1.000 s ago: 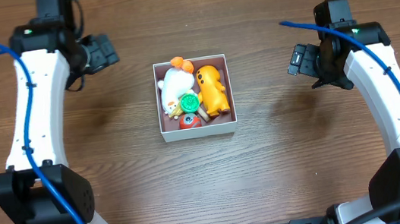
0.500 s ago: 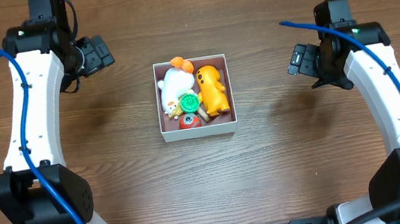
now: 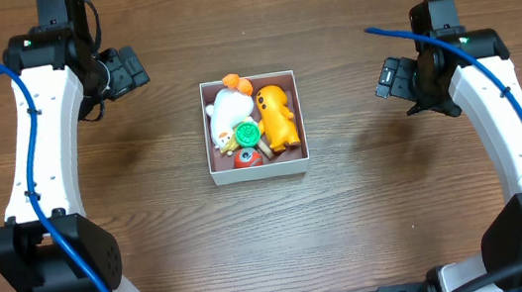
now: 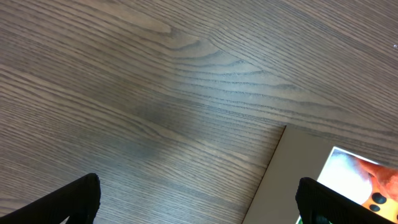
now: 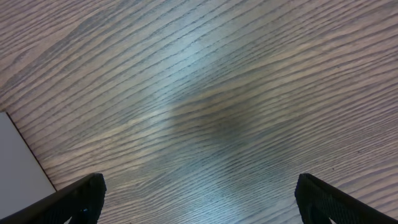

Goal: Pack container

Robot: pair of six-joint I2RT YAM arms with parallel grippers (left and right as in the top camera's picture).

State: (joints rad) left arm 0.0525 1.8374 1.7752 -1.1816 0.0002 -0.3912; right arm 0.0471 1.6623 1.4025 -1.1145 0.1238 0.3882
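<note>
The container [image 3: 297, 112], a white-walled square box, sits at the table's middle and holds a white toy [image 3: 228, 110], an orange toy [image 3: 277, 112], a green round piece [image 3: 247, 132] and a red one [image 3: 248, 157]. My left gripper [image 3: 130, 68] is open and empty, up and to the left of the box. Its wrist view shows the box wall [image 4: 292, 174] and a bit of the white toy [image 4: 348, 174] by its right fingertip. My right gripper [image 3: 388, 77] is open and empty, to the right of the box; its fingertips [image 5: 199, 199] frame bare wood.
The brown wooden tabletop [image 3: 153, 239] surrounds the box. A white corner of the box [image 5: 18, 162] shows at the left edge of the right wrist view. The arms' bases stand at the front left and front right.
The left arm pulled back a little, up and to the left, between one second and half a second ago. Since then nothing has moved. The right arm stayed still.
</note>
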